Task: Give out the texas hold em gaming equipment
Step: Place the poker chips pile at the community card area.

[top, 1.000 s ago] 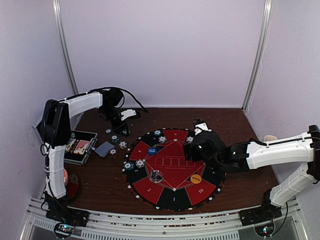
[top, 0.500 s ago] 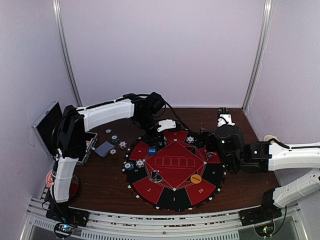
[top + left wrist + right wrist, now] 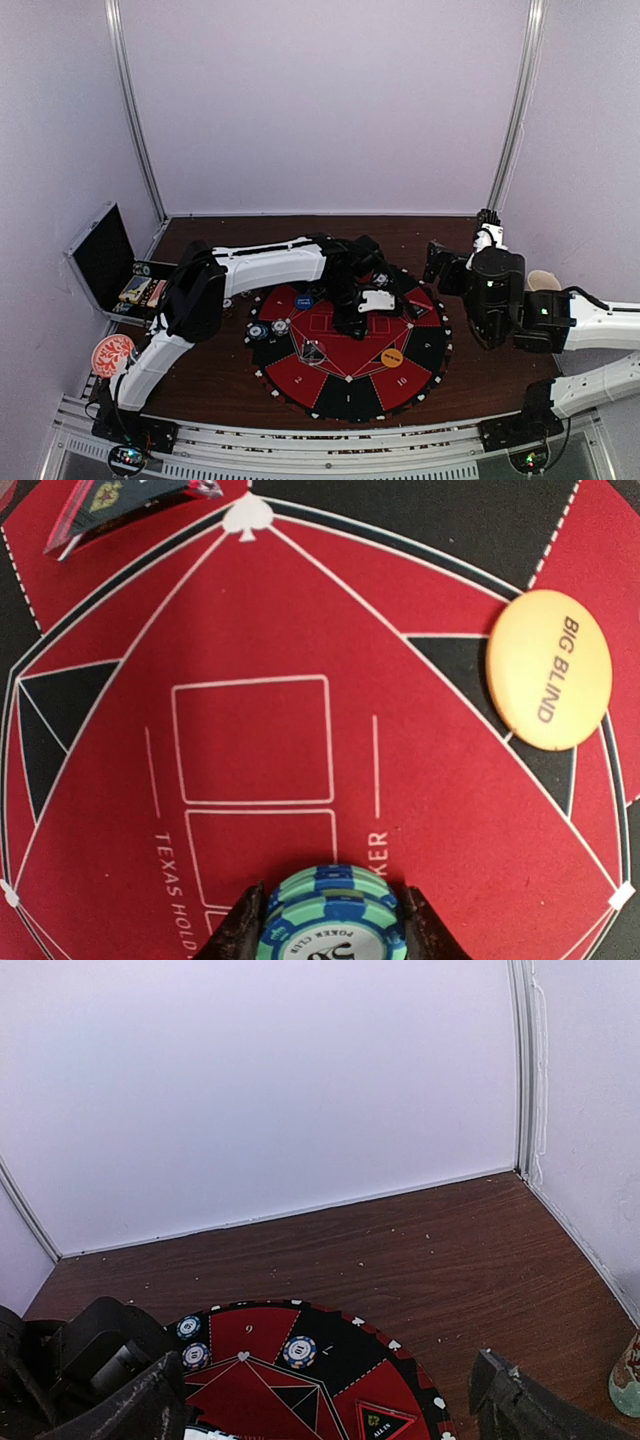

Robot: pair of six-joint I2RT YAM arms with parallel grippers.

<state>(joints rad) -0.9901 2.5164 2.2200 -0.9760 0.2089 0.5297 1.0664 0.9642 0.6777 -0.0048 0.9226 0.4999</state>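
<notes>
Left arm (image 3: 265, 265), right arm (image 3: 605, 325): white link shells, black joint housings, black bases. Thin black cable along left arm's white link. Left gripper (image 3: 325, 925): dark, rough-textured fingers (image 3: 240, 935).

Soft, even light (top view grainy)

Teal, red, black, orange
In the left claw (image 3: 332, 932), teal round poker chips (image 3: 330, 905) striped blue; beyond it, white-lined red-and-black round mat (image 3: 300, 610) and orange round button disc (image 3: 549, 670).
</notes>
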